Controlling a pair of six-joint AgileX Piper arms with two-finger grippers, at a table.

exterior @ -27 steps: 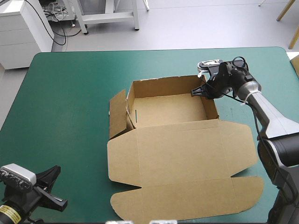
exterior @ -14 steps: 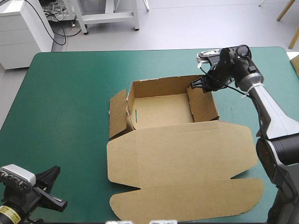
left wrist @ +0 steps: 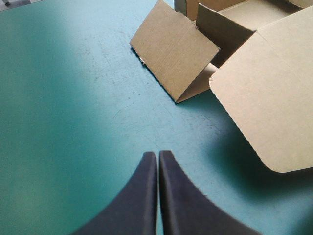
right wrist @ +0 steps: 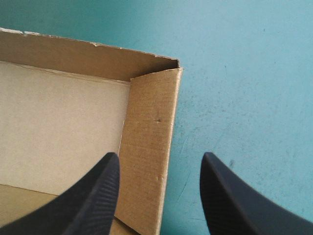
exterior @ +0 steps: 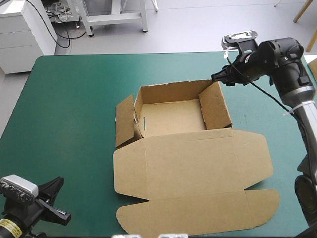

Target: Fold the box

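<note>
Box [exterior: 173, 118]: at the middle of the table [exterior: 74, 99], an open tray at 12 o'clock, its lid [exterior: 193, 168] spread flat toward 6 o'clock.
Tray sides: the far wall and the 3 o'clock wall stand up; the flap [exterior: 125, 121] at 9 o'clock leans outward.
Right gripper [right wrist: 160, 156]: hovers over the tray's 1 o'clock corner, jaws wide apart and holding nothing.
Left gripper [left wrist: 158, 154]: at the table's 7 o'clock corner, jaws pressed together, empty, the box ahead of it.
</note>
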